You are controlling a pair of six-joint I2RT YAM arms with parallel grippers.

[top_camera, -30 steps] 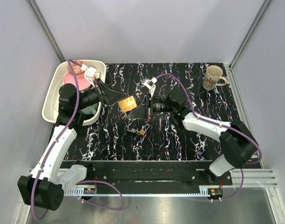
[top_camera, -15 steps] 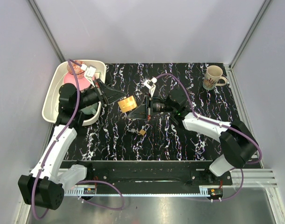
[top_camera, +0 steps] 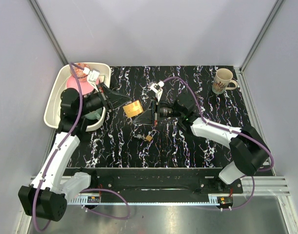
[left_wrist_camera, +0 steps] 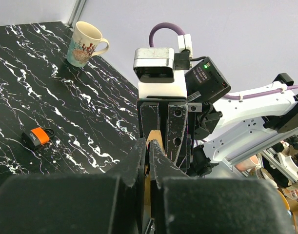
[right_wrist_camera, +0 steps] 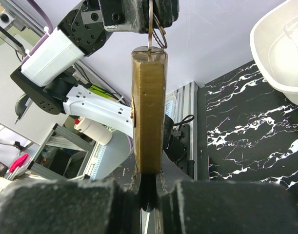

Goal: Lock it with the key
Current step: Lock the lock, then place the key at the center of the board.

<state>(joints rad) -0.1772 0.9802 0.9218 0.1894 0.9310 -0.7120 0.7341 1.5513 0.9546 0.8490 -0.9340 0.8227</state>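
The right hand [right_wrist_camera: 149, 183] was clamped on a large brass padlock [right_wrist_camera: 149, 112]. The left hand [left_wrist_camera: 151, 155] was pinched together on the key at the padlock's top. A small orange-banded padlock lay on the black marbled tabletop [top_camera: 197, 151], apart from both hands.

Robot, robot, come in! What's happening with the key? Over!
Right gripper shut on brass padlock. Left gripper shut on key at padlock's top. Small orange-banded padlock lies loose on black marbled table. Nothing blocking.
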